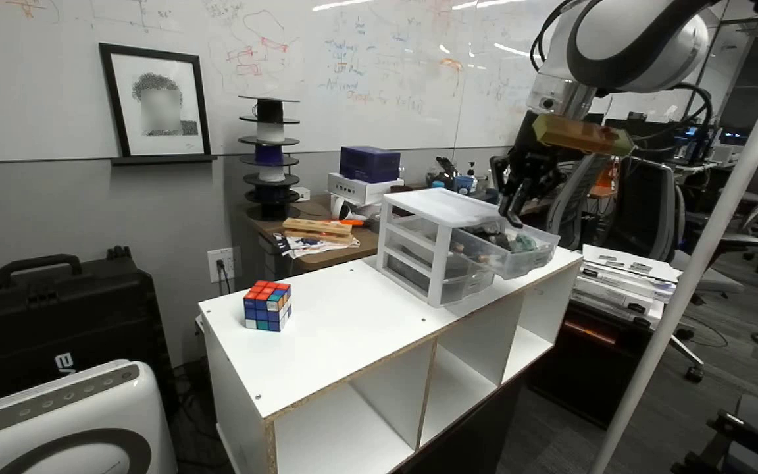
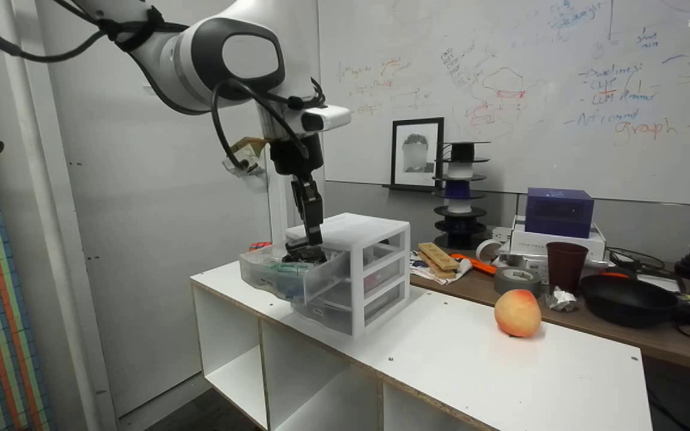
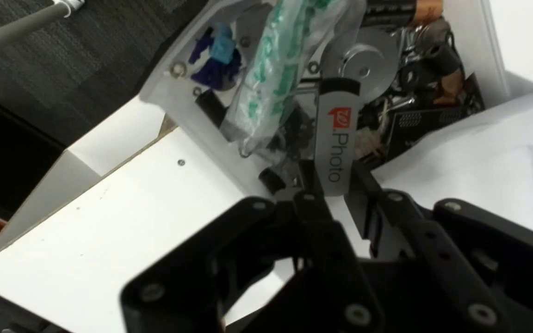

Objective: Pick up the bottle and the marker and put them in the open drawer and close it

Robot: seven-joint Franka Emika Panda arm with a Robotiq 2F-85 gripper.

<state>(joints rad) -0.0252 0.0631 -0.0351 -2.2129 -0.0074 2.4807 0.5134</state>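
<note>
White cubby shelf [image 1: 333,322] here, and on top we see a cloudy clear-plastic drawer [image 2: 270,280], open and pretty cluttered. Our gripper [image 3: 334,166] pinches a grey, black-tipped "Photo" stick [image 3: 337,134] right over it.

In the wrist view, a grey stick [image 3: 332,162] with its end between the fingers [image 3: 362,194] says "Photo" in dark letters. Next to the word is a red patch [image 3: 340,118] with a white letter like a w. Past the fingers, a clear wrapper [image 3: 273,74] has green print too blurry to read. Behind the fingers in an exterior view, the whiteboard [image 2: 560,155] says "graph for" in orange.
</note>
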